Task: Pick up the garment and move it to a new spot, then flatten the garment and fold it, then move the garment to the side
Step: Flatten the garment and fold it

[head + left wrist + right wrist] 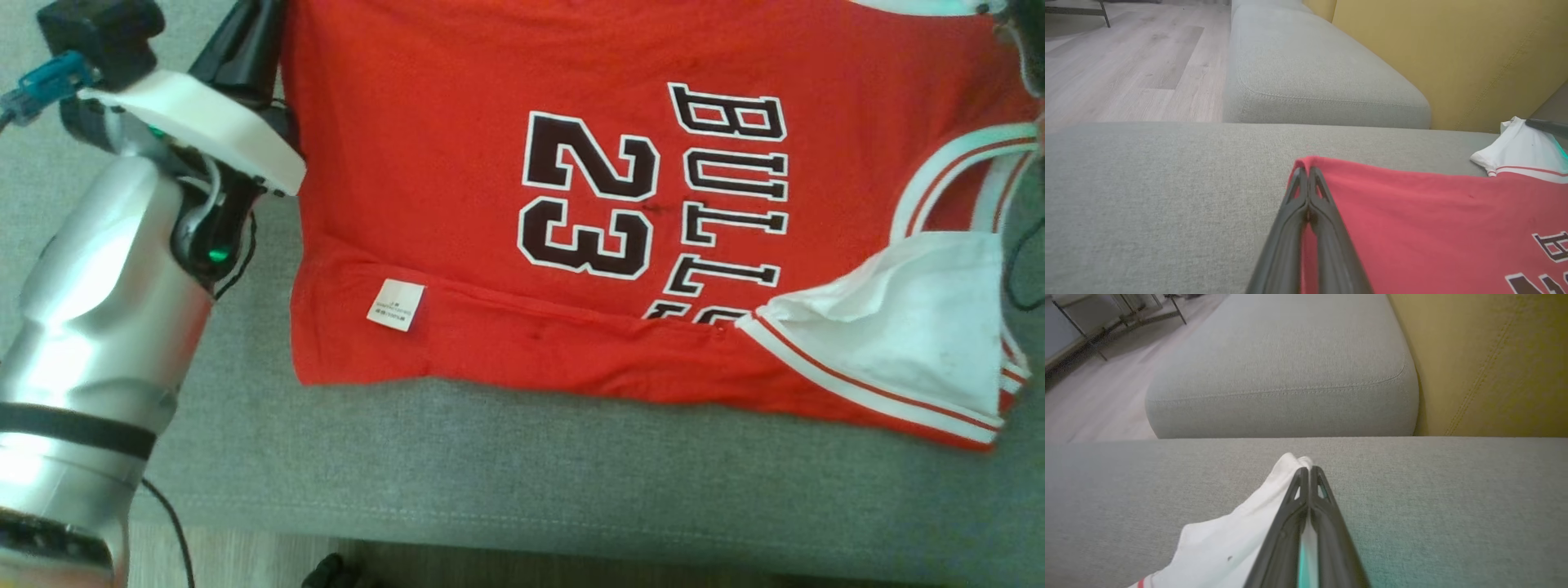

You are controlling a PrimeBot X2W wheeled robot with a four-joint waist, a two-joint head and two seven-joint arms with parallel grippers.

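Observation:
The garment [457,163] is a red sleeveless jersey with black "23" and "BULLS" print, spread over a grey sofa seat [490,457]. Its lower edge is folded up, showing a white tag [396,305] and the white inside near an armhole [906,327]. My left gripper [1308,171] is shut on a red corner of the garment [1433,212], with red cloth showing between the fingers. My right gripper [1309,471] is shut on a white edge of the garment [1229,547]. My left forearm [98,294] stands at the garment's left side.
The sofa has a yellow backrest [1453,53] behind the seat. A second grey cushion [1290,367] adjoins it. Wooden floor [1126,61] lies past the cushions, with a metal-legged piece of furniture [1086,339] on it. The seat's front edge [522,531] runs below the garment.

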